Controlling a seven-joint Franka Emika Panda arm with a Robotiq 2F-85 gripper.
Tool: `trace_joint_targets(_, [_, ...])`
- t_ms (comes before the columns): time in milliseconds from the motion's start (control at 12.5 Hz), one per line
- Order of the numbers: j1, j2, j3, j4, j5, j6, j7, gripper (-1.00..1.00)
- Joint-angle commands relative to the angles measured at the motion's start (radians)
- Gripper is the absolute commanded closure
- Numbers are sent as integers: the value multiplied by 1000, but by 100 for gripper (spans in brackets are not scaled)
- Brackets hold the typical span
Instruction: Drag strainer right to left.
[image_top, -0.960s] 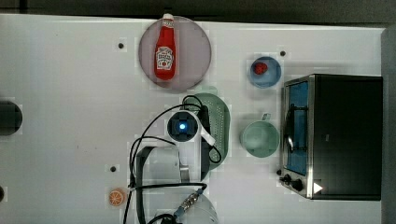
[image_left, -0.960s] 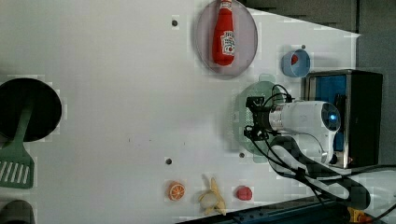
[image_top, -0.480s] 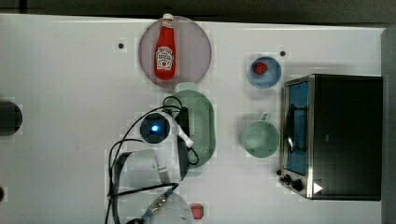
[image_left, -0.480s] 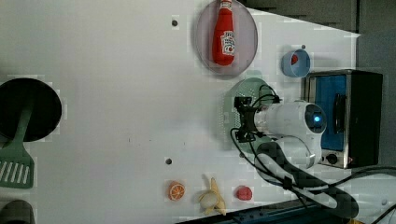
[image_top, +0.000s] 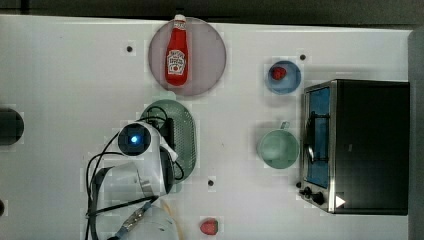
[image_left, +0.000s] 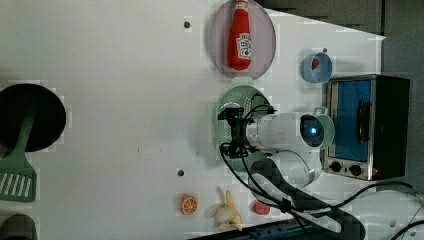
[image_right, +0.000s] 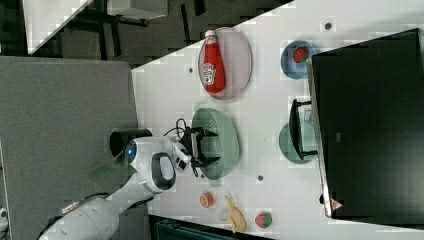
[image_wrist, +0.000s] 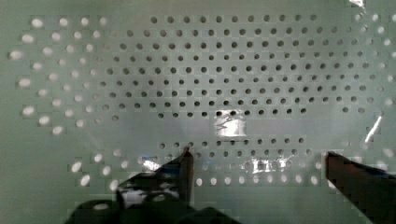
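In the top view, the strainer (image_top: 183, 134) lies just below the plate (image_top: 209, 52) holding the ketchup bottle (image_top: 176, 56), well left of the mint cup (image_top: 278, 148). In the left view, the gripper (image_left: 235, 131) reaches into the strainer. In the right view its fingers (image_right: 204, 132) stand spread. The wrist view shows both fingertips (image_wrist: 186, 161) apart over the perforated bottom.

Pale green strainer (image_wrist: 201, 70) floor spreads wide, rows of small holes across it. The gripper (image_wrist: 257, 158) sits inside, dark fingers (image_wrist: 184, 170) spread apart, tips down at the perforated bottom, glare patches between them.
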Motion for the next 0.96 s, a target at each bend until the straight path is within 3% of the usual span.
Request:
trace_joint_targets(80, [69,22,-7,70,4,-20,55,-100])
trace_joint_targets(960, [228,97,-9,226,19,-84,218,-100])
